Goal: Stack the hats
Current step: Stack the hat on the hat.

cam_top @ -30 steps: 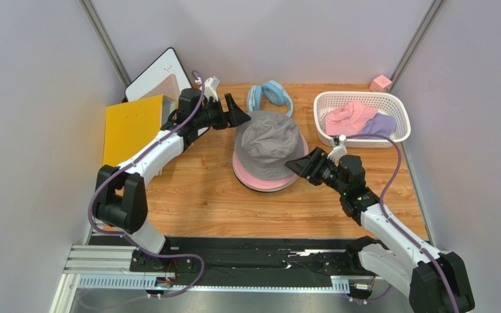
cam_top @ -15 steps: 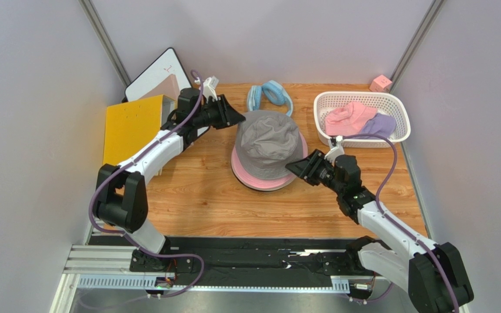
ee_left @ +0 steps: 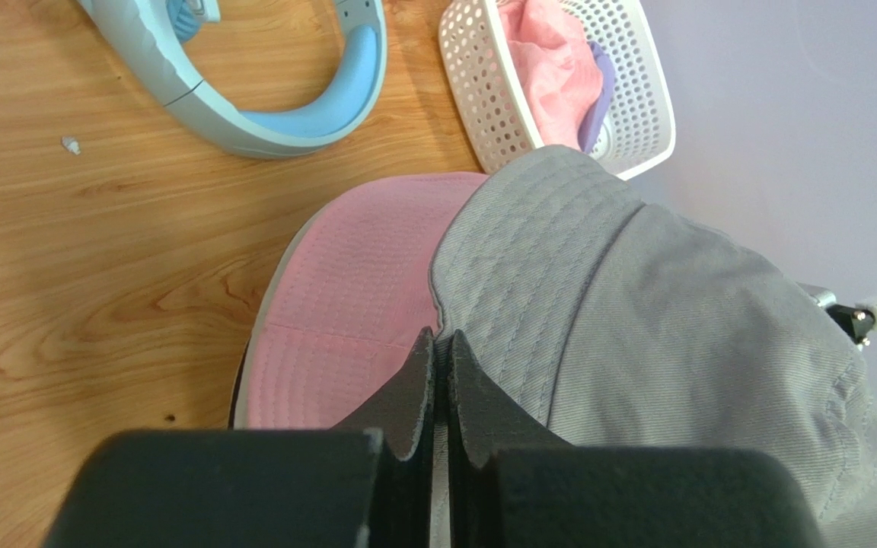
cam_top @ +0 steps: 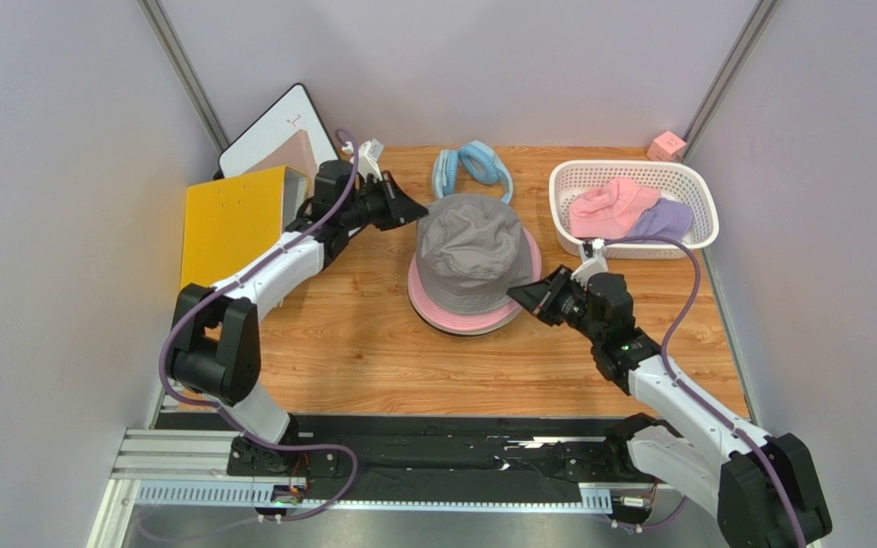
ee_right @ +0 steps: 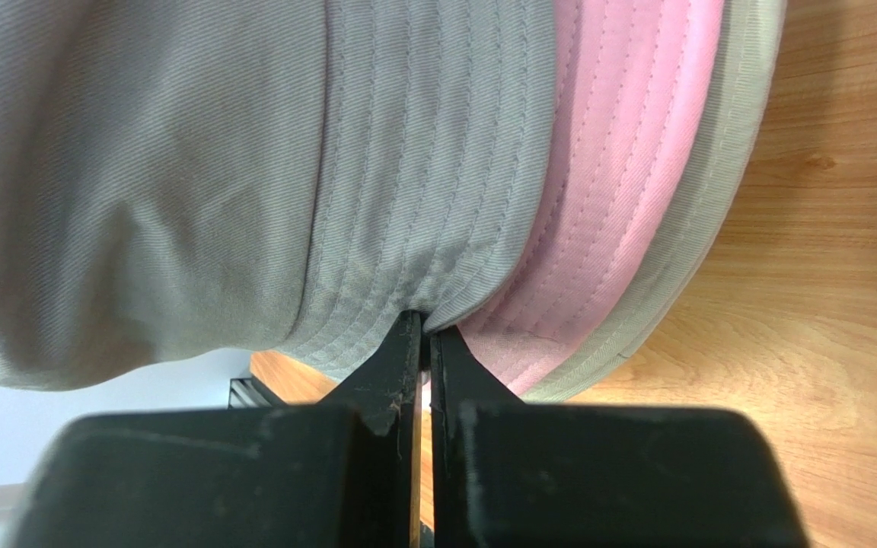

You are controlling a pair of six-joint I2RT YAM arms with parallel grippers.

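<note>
The grey hat point(cam_top: 472, 246) sits crown-up on top of the stack, in the middle of the worktop point(cam_top: 352, 343) and a little nearer the far edge than the near one. Directly under it lies a pink hat point(cam_top: 466, 320), whose brim shows from above past the near and right sides of the grey one. The right wrist view shows the brim of a beige hat point(ee_right: 729, 171) under the pink brim.

The left gripper point(cam_top: 418, 212) is at the far-left side of the grey brim. In its wrist view its fingers are pressed together on the edge of that brim, where grey fabric meets pink. The right gripper point(cam_top: 520, 296) is at the opposite, near-right side. Its fingers are likewise pressed together, and the grey brim puckers where they pinch it.

A white basket point(cam_top: 638, 248) stands in the far right corner, close beside the stack. It holds a second pink hat point(cam_top: 609, 206) and, to the right of that and touching it, a lavender hat point(cam_top: 666, 217). A pair of light blue headphones point(cam_top: 475, 166) lies at the far edge, just beyond the stack. A small pink cube point(cam_top: 667, 145) sits in the far right corner behind the basket. A yellow box point(cam_top: 232, 223) stands at the left edge, and a whiteboard point(cam_top: 272, 131) leans in the far left corner.
</note>
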